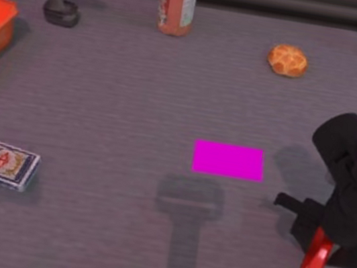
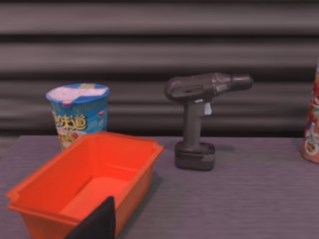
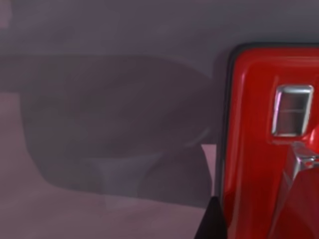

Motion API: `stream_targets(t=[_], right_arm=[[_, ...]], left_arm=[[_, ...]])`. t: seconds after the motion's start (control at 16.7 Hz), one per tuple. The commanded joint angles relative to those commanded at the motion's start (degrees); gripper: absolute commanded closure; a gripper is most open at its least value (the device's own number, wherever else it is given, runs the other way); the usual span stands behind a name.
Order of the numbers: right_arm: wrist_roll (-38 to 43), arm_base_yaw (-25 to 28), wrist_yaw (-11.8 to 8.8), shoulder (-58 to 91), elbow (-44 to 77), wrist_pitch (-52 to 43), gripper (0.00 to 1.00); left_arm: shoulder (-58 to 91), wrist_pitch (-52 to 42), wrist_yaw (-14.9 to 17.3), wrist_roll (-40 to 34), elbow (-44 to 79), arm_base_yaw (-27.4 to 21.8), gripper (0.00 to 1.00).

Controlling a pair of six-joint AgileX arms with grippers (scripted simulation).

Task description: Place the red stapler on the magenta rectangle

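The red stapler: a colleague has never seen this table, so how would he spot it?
Start at the table's right side in the top view, where the right arm's pincer sits near the front edge. The red stapler pokes out beneath it, right of the magenta rectangle. It is the only glossy, narrow, bright-red thing there.

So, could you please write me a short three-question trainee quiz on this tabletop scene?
1. True or false: the red stapler already lies on the magenta rectangle.
2. Which arm's claw is at the stapler: A) left, B) right?
3. Fill in: the grey drill stands beside the orange ____.

Key: 1. False; it is at the table's right side, apart from the rectangle. 2. B, the right claw; the left arm is parked at the left edge. 3. tray.
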Motion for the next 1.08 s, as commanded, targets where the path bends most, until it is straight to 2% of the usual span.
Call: stream_targets(t=[0.66,1.08], right_arm=[[0.04,0.04,0.01,-0.39,0.72,-0.93,1.0],[-0.05,0.3,-0.02,-7.34,10.23,-18.64,1.0]], left_arm=[[0.0,0.0,0.0,0.0,0.0,0.0,0.0],[0.0,0.0,0.0,0.0,0.0,0.0,0.0]])
